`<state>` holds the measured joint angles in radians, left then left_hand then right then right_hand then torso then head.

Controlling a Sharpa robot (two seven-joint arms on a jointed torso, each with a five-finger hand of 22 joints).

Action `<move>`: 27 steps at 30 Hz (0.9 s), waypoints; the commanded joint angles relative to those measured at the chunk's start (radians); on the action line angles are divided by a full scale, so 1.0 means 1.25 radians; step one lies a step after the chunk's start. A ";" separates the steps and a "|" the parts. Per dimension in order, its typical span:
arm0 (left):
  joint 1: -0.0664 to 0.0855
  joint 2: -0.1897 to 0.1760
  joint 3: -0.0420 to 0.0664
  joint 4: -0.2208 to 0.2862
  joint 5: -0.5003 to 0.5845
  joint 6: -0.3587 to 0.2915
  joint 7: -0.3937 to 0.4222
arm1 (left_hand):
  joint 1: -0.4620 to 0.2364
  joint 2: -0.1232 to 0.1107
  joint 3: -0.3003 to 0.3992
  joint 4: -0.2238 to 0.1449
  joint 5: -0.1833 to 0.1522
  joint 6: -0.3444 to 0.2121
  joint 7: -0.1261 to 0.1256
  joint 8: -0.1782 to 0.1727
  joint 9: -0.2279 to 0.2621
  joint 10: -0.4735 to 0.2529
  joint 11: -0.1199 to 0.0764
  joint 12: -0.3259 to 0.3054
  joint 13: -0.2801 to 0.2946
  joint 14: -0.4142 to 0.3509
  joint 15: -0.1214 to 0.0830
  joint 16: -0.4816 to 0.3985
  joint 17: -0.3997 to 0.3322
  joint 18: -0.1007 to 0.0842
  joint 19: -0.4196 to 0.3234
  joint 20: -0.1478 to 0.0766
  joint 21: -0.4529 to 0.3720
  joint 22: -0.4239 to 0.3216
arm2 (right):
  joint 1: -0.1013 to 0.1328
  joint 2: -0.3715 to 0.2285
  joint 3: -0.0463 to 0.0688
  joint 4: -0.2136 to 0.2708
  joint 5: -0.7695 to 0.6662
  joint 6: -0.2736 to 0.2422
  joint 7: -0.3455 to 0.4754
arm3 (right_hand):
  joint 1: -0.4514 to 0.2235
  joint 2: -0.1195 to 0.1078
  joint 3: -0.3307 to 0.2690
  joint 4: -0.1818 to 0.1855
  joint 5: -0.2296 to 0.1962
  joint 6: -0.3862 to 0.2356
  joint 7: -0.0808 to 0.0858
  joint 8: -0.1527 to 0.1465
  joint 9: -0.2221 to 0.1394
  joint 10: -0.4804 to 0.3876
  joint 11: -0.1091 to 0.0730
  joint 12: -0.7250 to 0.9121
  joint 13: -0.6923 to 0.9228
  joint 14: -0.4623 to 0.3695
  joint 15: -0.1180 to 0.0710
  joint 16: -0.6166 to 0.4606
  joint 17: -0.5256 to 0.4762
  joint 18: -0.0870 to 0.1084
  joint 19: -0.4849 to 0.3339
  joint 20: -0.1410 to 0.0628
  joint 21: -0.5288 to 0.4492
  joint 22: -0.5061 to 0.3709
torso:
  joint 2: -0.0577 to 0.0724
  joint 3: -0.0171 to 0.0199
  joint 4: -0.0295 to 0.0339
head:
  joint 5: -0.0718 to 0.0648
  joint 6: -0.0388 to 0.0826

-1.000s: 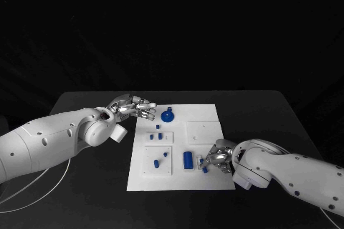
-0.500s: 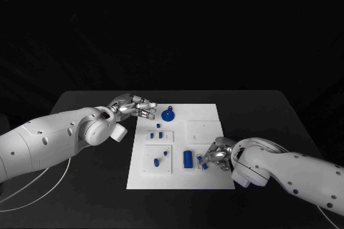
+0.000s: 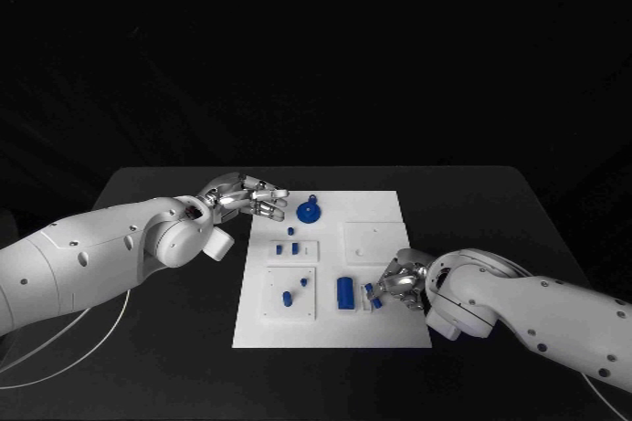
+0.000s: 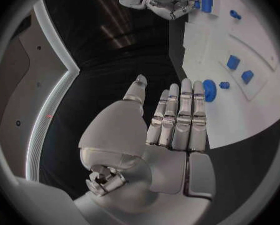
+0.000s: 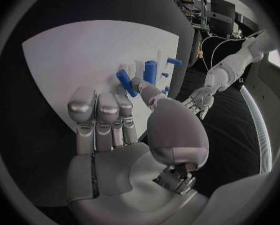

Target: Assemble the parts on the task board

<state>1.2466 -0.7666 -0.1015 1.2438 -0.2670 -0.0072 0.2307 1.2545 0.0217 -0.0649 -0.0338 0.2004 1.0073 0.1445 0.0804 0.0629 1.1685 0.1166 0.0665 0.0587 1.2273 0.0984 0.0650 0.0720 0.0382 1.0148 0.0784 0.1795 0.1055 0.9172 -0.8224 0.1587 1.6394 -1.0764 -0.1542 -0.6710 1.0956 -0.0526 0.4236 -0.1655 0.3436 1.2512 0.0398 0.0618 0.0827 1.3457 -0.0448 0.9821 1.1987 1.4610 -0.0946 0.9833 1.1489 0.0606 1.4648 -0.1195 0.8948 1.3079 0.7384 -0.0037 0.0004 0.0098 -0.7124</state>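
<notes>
The white task board (image 3: pixel 382 211) lies in the middle of the table. My right hand (image 3: pixel 400 283) hovers at its near right edge and pinches a small blue peg (image 3: pixel 373 301) between thumb and fingers; the right wrist view shows that peg (image 5: pixel 125 82) at the fingertips. Just left of it a larger blue cylinder (image 3: pixel 345 291) stands in the board. My left hand (image 3: pixel 245 196) is at the board's far left corner, fingers straight and holding nothing, close to a round blue part (image 3: pixel 309 211). The left wrist view shows this round part (image 4: pixel 209 90) just past the fingers.
Two blue blocks (image 3: pixel 289 250) sit in a small raised plate left of centre. Two more blue pieces (image 3: pixel 288 299) lie on the near left plate. A tiny blue peg (image 3: pixel 291 231) stands near the round part. A bare square plate (image 3: pixel 372 241) is at centre right.
My right hand has barely moved, still holding the blue peg. The left hand has stayed put.
</notes>
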 commanded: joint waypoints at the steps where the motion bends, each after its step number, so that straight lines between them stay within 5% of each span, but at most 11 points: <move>1: 0.000 0.001 0.000 0.002 -0.002 0.013 0.001 | 0.002 -0.006 0.000 0.003 -0.003 -0.005 -0.001 0.003 0.001 -0.003 0.000 -0.002 0.001 -0.004 0.002 0.002 0.001 -0.006 -0.001 0.004 0.001 -0.001 | -0.001 0.002 -0.001 -0.004 -0.010 0.033 -0.015 | -0.004 0.000 -0.016 0.005 0.003 0.005 -0.003 0.002 -0.001 0.001 -0.004 -0.001 -0.001 0.001 -0.005 0.000 -0.001 -0.005 0.034 -0.002 0.000 0.090 | 0.000 -0.0004 0.0001 | -0.001 0.000; 27: 0.000 0.002 0.000 -0.003 0.014 0.021 -0.011 | 0.002 -0.007 0.001 0.005 -0.003 -0.006 0.000 0.003 0.001 -0.007 0.001 -0.001 0.001 -0.006 0.003 0.002 0.001 -0.005 -0.002 0.005 0.002 -0.002 | 0.002 0.009 -0.001 0.001 -0.019 0.059 -0.019 | 0.008 -0.008 -0.082 0.037 0.006 0.011 -0.007 0.002 -0.005 0.003 -0.005 0.002 0.000 0.001 -0.006 0.001 0.000 -0.006 0.034 -0.003 -0.003 0.090 | 0.000 0.0000 0.0003 | 0.003 -0.003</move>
<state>1.2466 -0.7659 -0.1021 1.2395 -0.2623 0.0012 0.2177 1.2545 0.0218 -0.0649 -0.0338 0.2004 1.0073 0.1445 0.0804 0.0629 1.1650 0.1201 0.0665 0.0587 1.2238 0.1020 0.0650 0.0720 0.0381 1.0148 0.0784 0.1795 0.1047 0.9224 -0.8128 0.1595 1.6389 -1.0876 -0.1039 -0.6878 1.1010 -0.0580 0.3257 -0.1172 0.3498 1.2588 0.0322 0.0641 0.0766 1.3475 -0.0465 0.9821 1.1988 1.4610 -0.0944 0.9833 1.1490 0.0605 1.4648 -0.1195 0.8948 1.3076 0.7383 -0.0041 0.0010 0.0137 -0.7171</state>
